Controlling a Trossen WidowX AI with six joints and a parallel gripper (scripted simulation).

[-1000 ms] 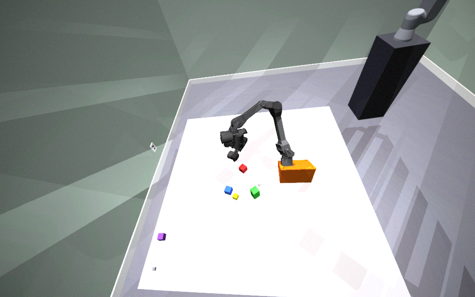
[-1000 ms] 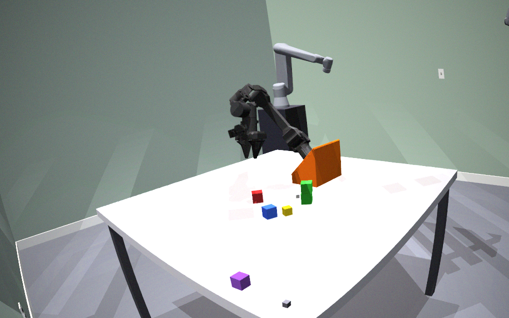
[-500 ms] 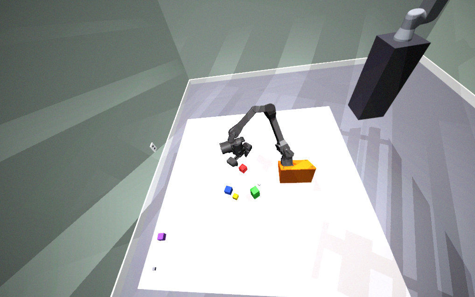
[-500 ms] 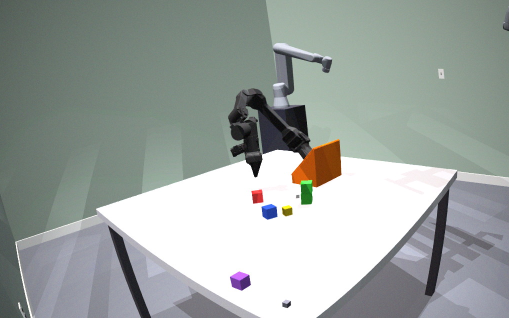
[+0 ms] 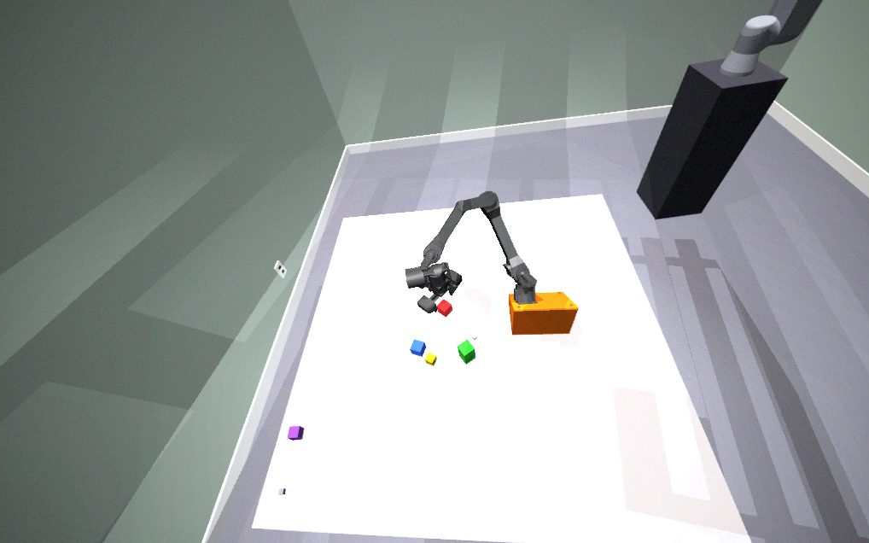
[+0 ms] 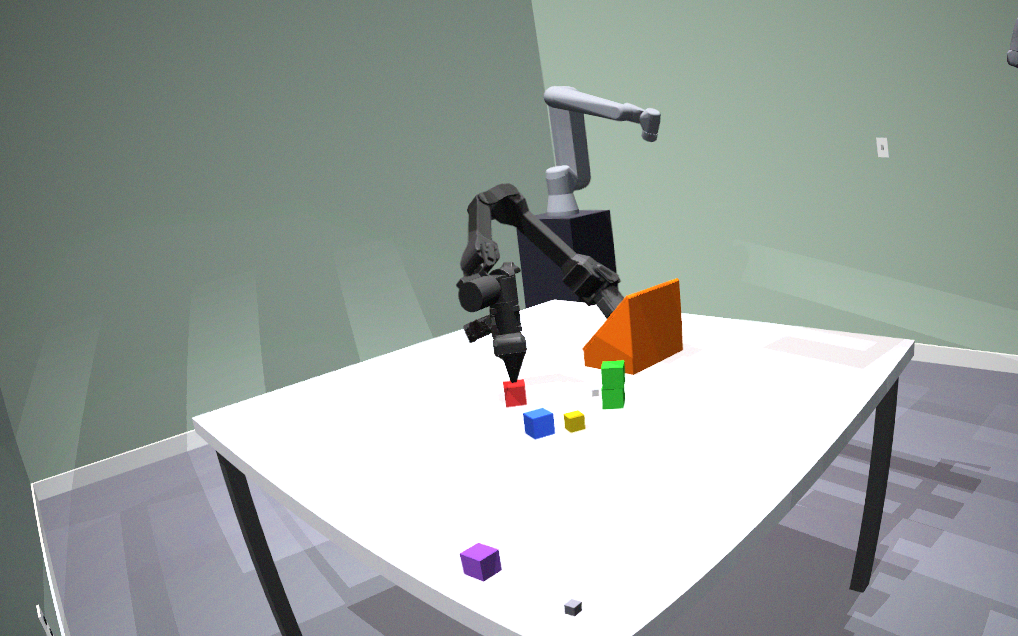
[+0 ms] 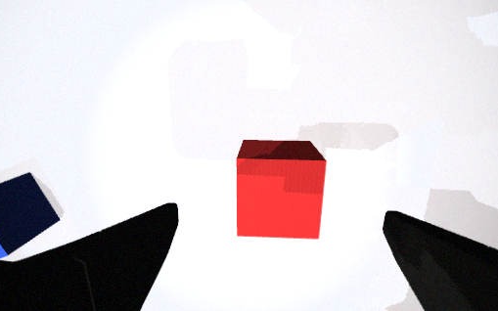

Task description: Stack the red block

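Observation:
The red block (image 5: 444,308) (image 6: 514,393) (image 7: 271,205) sits flat on the white table. My gripper (image 6: 514,379) (image 7: 279,216) is open and points down just over it. In the wrist view the red block lies between the widely parted fingertips and slightly above their line, with a gap on each side. In the exterior view a fingertip overlaps the block's top edge; whether it touches cannot be told. The green tower (image 5: 466,351) (image 6: 612,384) is two green blocks, one on the other, standing upright. It is out of the wrist view.
A blue block (image 5: 417,347) (image 6: 538,424) (image 7: 17,210) and a yellow block (image 5: 430,359) (image 6: 574,421) lie near the tower. A tiny pale cube (image 6: 594,392) is beside it. An orange wedge (image 5: 542,320) (image 6: 656,327) stands by the arm's base. A purple block (image 5: 294,433) (image 6: 480,561) lies far off.

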